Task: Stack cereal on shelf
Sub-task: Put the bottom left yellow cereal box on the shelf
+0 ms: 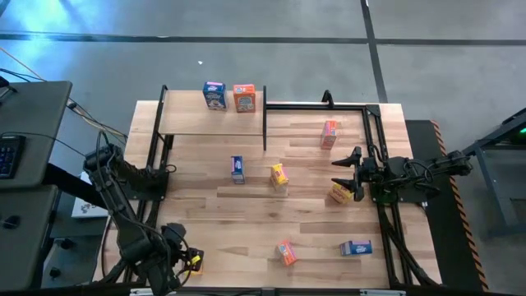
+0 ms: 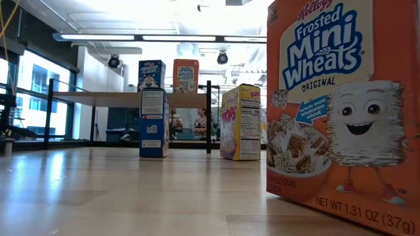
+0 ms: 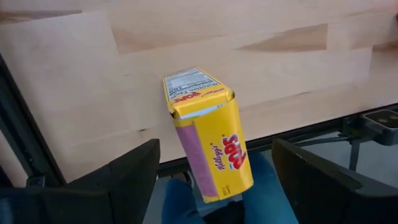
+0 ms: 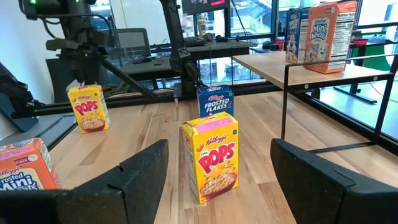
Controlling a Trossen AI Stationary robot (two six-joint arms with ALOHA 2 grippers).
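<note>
The high view shows the raised light-wood plank shelf (image 1: 185,122) carrying one blue cardboard cereal box (image 1: 214,95) and one orange cardboard cereal box (image 1: 244,98). The left wrist view shows the left gripper (image 3: 214,180) at the table's near-left corner, fingers spread, with a yellow Pops cereal box (image 3: 208,134) between them (contact unclear). The right gripper (image 4: 217,180) hovers open at the table's right edge, with another yellow Pops carton (image 4: 211,155) just ahead.

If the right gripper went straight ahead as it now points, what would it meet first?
Most likely the yellow Pops box standing upright between the open right gripper fingers' line of sight. The blue Frosted Flakes box stands farther along behind it. Depth is hard to judge, but nothing shows nearer.
</note>
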